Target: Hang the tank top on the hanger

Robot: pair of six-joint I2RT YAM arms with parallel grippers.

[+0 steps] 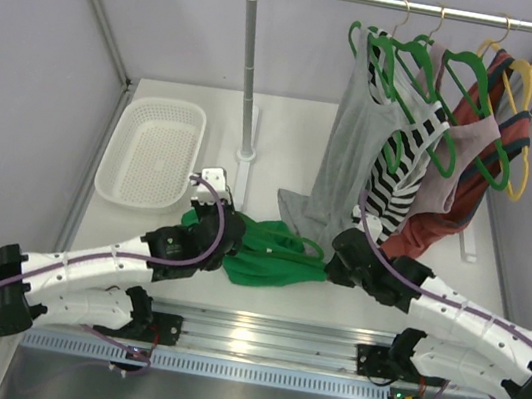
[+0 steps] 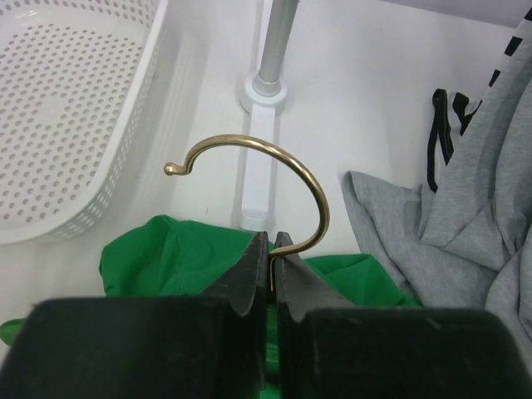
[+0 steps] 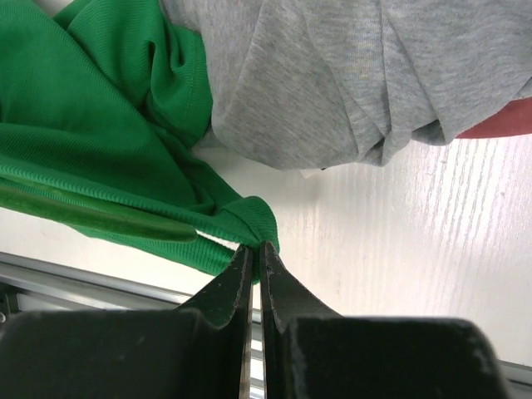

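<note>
The bright green tank top (image 1: 267,258) lies bunched on the table between my two arms. My left gripper (image 1: 223,237) is at its left end, shut on the stem of the hanger's brass hook (image 2: 278,162). The hook curves up and to the left above the fingertips (image 2: 252,259). Green fabric (image 2: 166,253) spreads under these jaws. My right gripper (image 3: 258,246) is at the top's right end (image 1: 334,261), shut on a ribbed strap of the tank top (image 3: 241,218). One green arm of the hanger (image 3: 108,218) shows inside the fabric; the rest is hidden.
A white perforated basket (image 1: 152,151) stands at the back left. A clothes rack (image 1: 249,85) behind holds a grey top (image 1: 348,162), a striped top (image 1: 391,174), a rust garment (image 1: 444,223) and green and yellow hangers (image 1: 520,128). The grey hem (image 3: 332,91) rests beside the tank top.
</note>
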